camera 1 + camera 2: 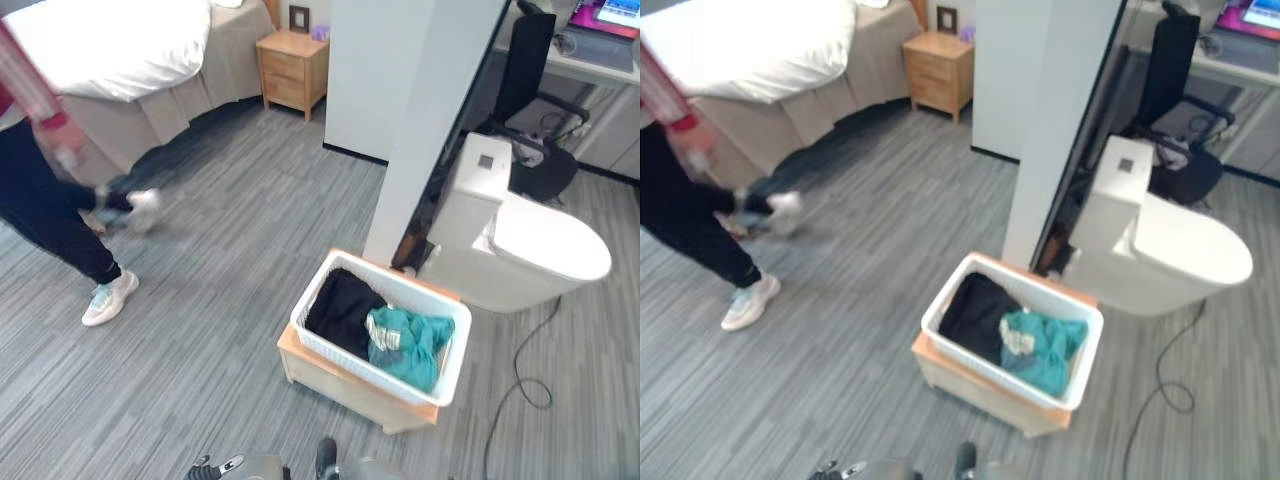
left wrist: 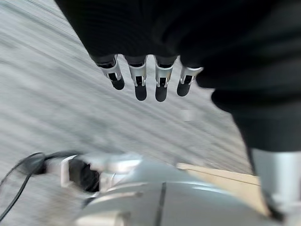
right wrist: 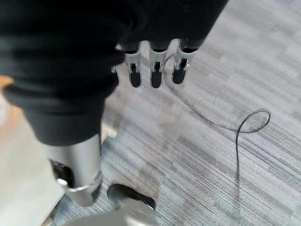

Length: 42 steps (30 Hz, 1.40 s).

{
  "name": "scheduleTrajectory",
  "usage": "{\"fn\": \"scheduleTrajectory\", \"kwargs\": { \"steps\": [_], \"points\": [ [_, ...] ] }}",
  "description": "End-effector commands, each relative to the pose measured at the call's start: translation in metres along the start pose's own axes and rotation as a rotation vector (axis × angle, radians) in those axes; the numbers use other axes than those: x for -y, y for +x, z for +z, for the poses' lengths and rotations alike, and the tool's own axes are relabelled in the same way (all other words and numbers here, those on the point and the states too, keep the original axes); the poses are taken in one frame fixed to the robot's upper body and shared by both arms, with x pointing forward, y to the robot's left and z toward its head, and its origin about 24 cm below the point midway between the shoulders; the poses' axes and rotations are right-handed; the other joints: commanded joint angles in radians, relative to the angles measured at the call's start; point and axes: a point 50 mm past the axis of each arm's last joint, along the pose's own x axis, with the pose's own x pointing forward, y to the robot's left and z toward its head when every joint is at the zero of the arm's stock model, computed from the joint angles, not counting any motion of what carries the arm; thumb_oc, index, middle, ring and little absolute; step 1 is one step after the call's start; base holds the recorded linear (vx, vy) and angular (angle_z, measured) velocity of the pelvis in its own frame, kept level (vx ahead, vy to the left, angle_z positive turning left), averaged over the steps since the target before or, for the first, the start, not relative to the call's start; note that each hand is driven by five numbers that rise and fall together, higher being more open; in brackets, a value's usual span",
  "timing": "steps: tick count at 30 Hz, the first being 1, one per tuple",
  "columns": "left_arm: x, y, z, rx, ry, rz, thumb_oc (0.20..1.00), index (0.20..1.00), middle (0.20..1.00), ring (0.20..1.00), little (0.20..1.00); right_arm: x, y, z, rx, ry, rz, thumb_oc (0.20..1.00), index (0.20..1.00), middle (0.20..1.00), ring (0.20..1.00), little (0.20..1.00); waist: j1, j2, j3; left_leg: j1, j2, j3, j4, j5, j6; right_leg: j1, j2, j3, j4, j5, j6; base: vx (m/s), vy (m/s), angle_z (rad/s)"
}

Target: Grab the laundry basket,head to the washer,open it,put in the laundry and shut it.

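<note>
The room has a grey striped floor (image 1: 230, 290). In the left eye view, a bed (image 1: 110, 45) with white bedding stands at the far left, and a wooden nightstand (image 1: 292, 68) is beside it. A white partition wall (image 1: 420, 110) rises in the middle. Near its foot sits a white laundry basket (image 1: 320, 345) on a low wooden stand (image 1: 300, 372). Inside the basket lie a black garment (image 1: 342, 308) and a teal garment (image 1: 412, 345), touching each other. Just to the right of the basket is a white rounded appliance (image 1: 530, 250), and behind it a black office chair (image 1: 530, 90) at a desk (image 1: 590, 62). A person (image 1: 50, 220) in dark trousers and light shoes walks at the left.

The right eye view gives the same scene.

In the left wrist view, the left hand (image 2: 141, 75) hangs over the floor with fingers straight and relaxed, holding nothing.

In the right wrist view, the right hand (image 3: 153, 66) is likewise over the floor, fingers loosely extended and empty.
</note>
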Motion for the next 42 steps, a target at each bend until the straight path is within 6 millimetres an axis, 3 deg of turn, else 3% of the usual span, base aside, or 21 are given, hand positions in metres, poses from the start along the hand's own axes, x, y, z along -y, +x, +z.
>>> {"fn": "scheduleTrajectory", "kwargs": {
  "steps": [1,2,8,9,11,16,21,22,24,26,27,31,34,35,36,37,38,39,40,42],
  "points": [
    [0.012,0.001,0.007,0.039,-0.016,-0.027,1.0,1.0,1.0,1.0,1.0,0.028,-0.002,-0.023,-0.081,0.046,-0.087,1.0,1.0,1.0,1.0,1.0,0.048,0.054,-0.002,0.124,-0.031,-0.152,-0.565,0.072,0.005,-0.038,-0.081,0.044,-0.041,0.062,0.178,0.28,0.032,-0.55],
    [0.012,0.0,0.005,0.03,-0.029,-0.024,1.0,1.0,1.0,1.0,1.0,0.028,-0.003,-0.032,-0.121,0.042,-0.086,1.0,1.0,1.0,1.0,1.0,0.061,0.067,-0.002,0.133,-0.031,-0.208,-0.642,0.11,-0.007,-0.012,-0.076,0.057,-0.052,0.052,0.187,0.24,0.041,-0.81],
    [0.016,-0.006,-0.024,-0.071,0.021,-0.079,1.0,1.0,1.0,1.0,1.0,0.011,-0.021,-0.097,-0.374,0.119,-0.015,1.0,1.0,1.0,1.0,1.0,0.06,0.105,-0.029,0.171,-0.05,-0.171,-0.615,0.056,0.003,0.012,-0.099,0.103,-0.062,0.047,0.197,0.18,0.108,-0.39],
    [0.016,-0.006,-0.024,-0.071,0.021,-0.079,1.0,1.0,1.0,1.0,1.0,0.011,-0.021,-0.097,-0.374,0.119,-0.015,1.0,1.0,1.0,1.0,1.0,0.062,0.105,-0.028,0.172,-0.05,-0.17,-0.615,0.055,0.003,0.012,-0.099,0.105,-0.062,0.047,0.197,0.1,0.16,-0.68],
    [0.014,-0.008,-0.031,-0.101,0.019,-0.086,1.0,1.0,1.0,1.0,1.0,-0.002,-0.034,-0.127,-0.494,0.125,0.045,1.0,1.0,1.0,1.0,1.0,0.053,0.123,-0.032,0.188,-0.061,-0.132,-0.62,0.032,0.018,0.004,-0.12,0.132,-0.062,0.055,0.209,0.07,0.192,-0.57],
    [0.009,-0.009,-0.036,-0.119,-0.044,-0.064,1.0,1.0,1.0,1.0,1.0,-0.015,-0.043,-0.143,-0.56,0.131,0.118,1.0,1.0,1.0,1.0,1.0,0.053,0.137,-0.044,0.219,-0.059,-0.05,-0.641,0.009,0.037,-0.012,-0.141,0.14,-0.046,0.058,0.228,0.06,0.097,-0.48],
    [0.001,-0.01,-0.037,-0.108,-0.108,-0.028,1.0,1.0,1.0,1.0,1.0,-0.026,-0.045,-0.146,-0.55,0.084,0.192,1.0,1.0,1.0,1.0,1.0,0.041,0.132,-0.052,0.266,-0.057,-0.035,-0.684,0.01,0.045,-0.003,-0.138,0.142,-0.038,0.058,0.234,0.05,0.007,-0.32],
    [-0.008,-0.011,-0.038,-0.087,-0.159,-0.003,1.0,1.0,1.0,1.0,1.0,-0.032,-0.055,-0.163,-0.594,0.086,0.227,1.0,1.0,1.0,1.0,1.0,0.04,0.13,-0.058,0.276,-0.058,-0.035,-0.699,0.011,0.045,0.002,-0.139,0.14,-0.047,0.063,0.239,0.04,-0.01,-0.06],
    [-0.018,-0.014,-0.039,-0.046,-0.215,0.015,1.0,1.0,1.0,1.0,1.0,-0.032,-0.065,-0.178,-0.644,0.123,0.214,1.0,1.0,1.0,1.0,1.0,0.044,0.128,-0.065,0.284,-0.056,-0.036,-0.711,0.016,0.045,0.008,-0.142,0.132,-0.053,0.065,0.244,0.05,-0.007,-0.11],
    [-0.033,-0.022,-0.03,0.078,-0.267,0.031,1.0,1.0,1.0,1.0,1.0,-0.012,-0.069,-0.188,-0.683,0.256,0.078,1.0,1.0,1.0,1.0,1.0,0.044,0.128,-0.073,0.294,-0.053,-0.034,-0.727,0.02,0.045,0.015,-0.144,0.128,-0.058,0.063,0.25,0.05,0.004,-0.09],
    [-0.033,-0.022,-0.03,0.078,-0.267,0.031,1.0,1.0,1.0,1.0,1.0,-0.012,-0.069,-0.188,-0.683,0.256,0.078,1.0,1.0,1.0,1.0,1.0,0.044,0.129,-0.073,0.295,-0.053,-0.034,-0.727,0.02,0.045,0.016,-0.144,0.128,-0.058,0.063,0.25,0.04,0.005,-0.06],
    [-0.065,-0.041,0.008,0.329,-0.308,0.106,1.0,1.0,1.0,1.0,1.0,0.047,-0.068,-0.19,-0.622,0.521,-0.189,1.0,1.0,1.0,1.0,1.0,0.032,0.125,-0.082,0.311,-0.047,-0.018,-0.752,0.027,0.044,0.019,-0.143,0.14,-0.064,0.066,0.256,0.0,0.002,-0.02],
    [-0.082,-0.053,0.04,0.478,-0.276,0.166,1.0,1.0,1.0,1.0,1.0,0.089,-0.066,-0.18,-0.525,0.525,-0.308,1.0,1.0,1.0,1.0,1.0,0.025,0.119,-0.093,0.315,-0.041,-0.015,-0.763,0.031,0.042,0.015,-0.143,0.141,-0.066,0.067,0.259,0.0,0.0,0.0],
    [-0.087,-0.057,0.057,0.53,-0.223,0.185,1.0,1.0,1.0,1.0,1.0,0.134,-0.059,-0.152,-0.378,0.445,-0.407,1.0,1.0,1.0,1.0,1.0,0.022,0.116,-0.1,0.315,-0.037,-0.014,-0.765,0.032,0.04,0.013,-0.141,0.14,-0.066,0.065,0.259,0.0,0.0,0.0],
    [-0.087,-0.057,0.072,0.561,-0.17,0.194,1.0,1.0,1.0,1.0,1.0,0.178,-0.053,-0.091,-0.119,0.293,-0.49,1.0,1.0,1.0,1.0,1.0,0.015,0.116,-0.103,0.316,-0.035,-0.016,-0.769,0.031,0.041,0.012,-0.139,0.138,-0.066,0.062,0.26,0.0,0.0,0.0],
    [-0.083,-0.057,0.085,0.581,-0.157,0.168,1.0,1.0,1.0,1.0,1.0,0.213,-0.069,-0.016,0.198,0.183,-0.586,1.0,1.0,1.0,1.0,1.0,0.0,0.122,-0.103,0.321,-0.032,-0.009,-0.772,0.025,0.043,0.009,-0.136,0.141,-0.066,0.059,0.262,-0.02,0.04,-0.04],
    [-0.076,-0.057,0.097,0.61,-0.181,0.121,1.0,1.0,1.0,1.0,1.0,0.227,-0.083,0.029,0.36,0.164,-0.647,1.0,1.0,1.0,1.0,1.0,-0.005,0.129,-0.105,0.318,-0.031,-0.006,-0.772,0.026,0.045,0.002,-0.134,0.144,-0.064,0.061,0.264,-0.05,0.066,-0.14],
    [-0.062,-0.053,0.114,0.626,-0.208,0.009,1.0,1.0,1.0,1.0,1.0,0.223,-0.104,0.102,0.62,0.136,-0.626,1.0,1.0,1.0,1.0,1.0,-0.018,0.139,-0.099,0.309,-0.026,-0.004,-0.772,0.029,0.046,-0.018,-0.129,0.148,-0.062,0.064,0.263,-0.07,0.048,-0.29],
    [-0.058,-0.052,0.117,0.626,-0.215,-0.017,1.0,1.0,1.0,1.0,1.0,0.219,-0.108,0.116,0.67,0.136,-0.613,1.0,1.0,1.0,1.0,1.0,-0.019,0.14,-0.097,0.303,-0.025,-0.003,-0.772,0.03,0.045,-0.026,-0.127,0.149,-0.061,0.066,0.263,-0.11,0.026,-0.28],
    [-0.033,-0.051,0.132,0.611,-0.159,-0.185,1.0,1.0,1.0,1.0,1.0,0.206,-0.134,0.187,0.892,0.083,-0.553,1.0,1.0,1.0,1.0,1.0,-0.026,0.137,-0.069,0.252,-0.015,-0.007,-0.772,0.049,0.042,-0.079,-0.118,0.148,-0.061,0.081,0.26,-0.23,-0.032,-0.06]
  ]
}}
